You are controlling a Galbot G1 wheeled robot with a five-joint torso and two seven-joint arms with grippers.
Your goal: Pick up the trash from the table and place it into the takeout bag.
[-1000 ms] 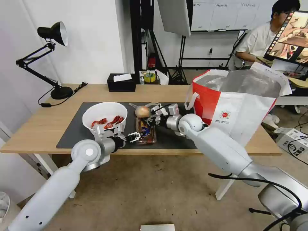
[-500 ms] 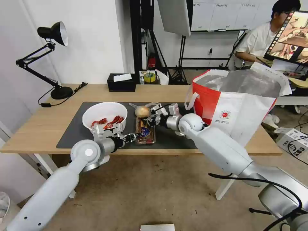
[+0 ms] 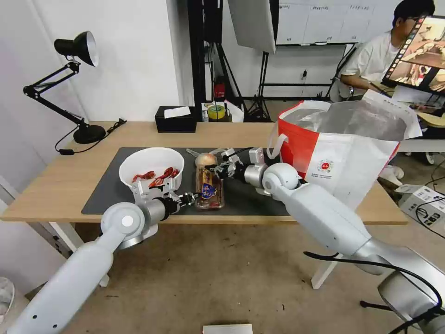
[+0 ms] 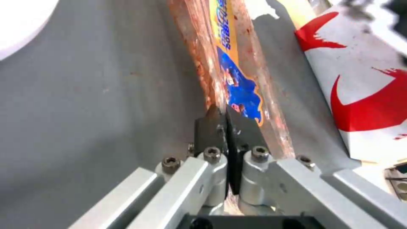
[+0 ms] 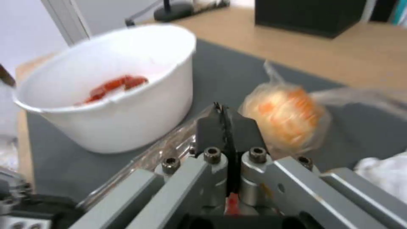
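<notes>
Up tilts the tray (image 3: 209, 189) since a second ago, both grippers, left (image 3: 191, 198) and right (image 3: 218, 170), pinched tight on its ends.

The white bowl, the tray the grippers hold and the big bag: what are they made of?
The white bowl looks like matte plastic or coated paper: smooth, thin rim. The tray seems thin clear plastic, see-through and glossy, with a printed label. The takeout bag appears to be woven or coated fabric outside and shiny, crinkled silver foil inside.
</notes>
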